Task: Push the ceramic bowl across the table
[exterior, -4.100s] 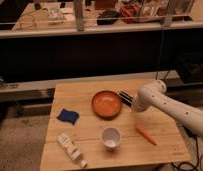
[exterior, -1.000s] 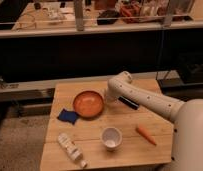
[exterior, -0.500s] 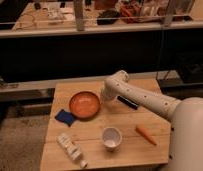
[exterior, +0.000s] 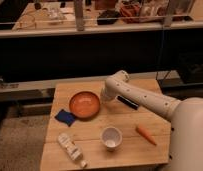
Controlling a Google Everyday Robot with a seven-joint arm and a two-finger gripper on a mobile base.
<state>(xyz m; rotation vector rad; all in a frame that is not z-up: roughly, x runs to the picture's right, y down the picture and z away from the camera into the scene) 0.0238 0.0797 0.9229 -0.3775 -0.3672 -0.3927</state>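
Steadily push gripper (exterior: 103,97), open or closed impossible to tell, low against ceramic bowl (exterior: 85,105) just left, across table (exterior: 92,152), minding blue cloth (exterior: 64,117)

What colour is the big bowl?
Orange, camera view. The tool is beside the bowl.

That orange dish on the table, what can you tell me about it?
The ceramic bowl is wide, shallow and round, orange-terracotta with a darker rim, and looks empty. It sits upright on the table, left of centre. The gripper is at its right edge, and a dark blue pad lies at its lower left rim.
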